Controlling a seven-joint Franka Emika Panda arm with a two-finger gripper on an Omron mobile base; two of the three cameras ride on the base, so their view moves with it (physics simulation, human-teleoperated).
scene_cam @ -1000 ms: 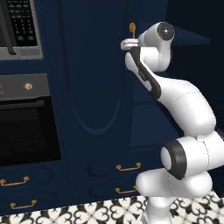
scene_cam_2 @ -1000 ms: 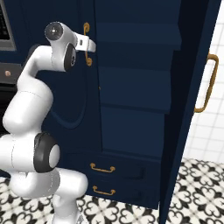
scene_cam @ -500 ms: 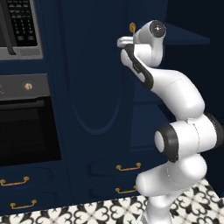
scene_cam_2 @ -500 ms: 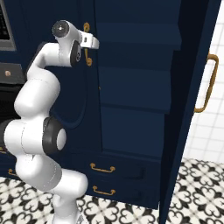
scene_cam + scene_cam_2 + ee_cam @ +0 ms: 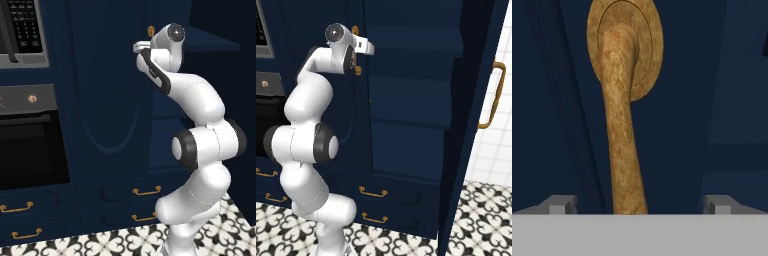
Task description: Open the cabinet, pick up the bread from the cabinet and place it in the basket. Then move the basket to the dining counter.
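The navy cabinet has its left door (image 5: 110,100) shut, while its right door (image 5: 476,125) stands swung out with its brass handle (image 5: 491,95) showing. Dark navy shelves (image 5: 411,50) show in the opening between them. My gripper (image 5: 141,48) (image 5: 362,49) is raised to the left door's vertical brass handle (image 5: 151,31). In the hand view the gripper (image 5: 639,202) is open, and the handle (image 5: 619,125) runs down between the two fingertips (image 5: 559,203), which stand apart from it on either side. The bread, the basket and the dining counter are out of view.
A black oven (image 5: 30,145) and a microwave (image 5: 22,30) sit left of the cabinet. Drawers with horizontal brass pulls (image 5: 146,191) lie below it. The floor (image 5: 125,242) is patterned tile. A white tiled wall (image 5: 501,140) lies beyond the open door.
The arm's elbow has swung in and the arm now stands more upright. The hand has stayed at the left door's handle; the door has not moved.
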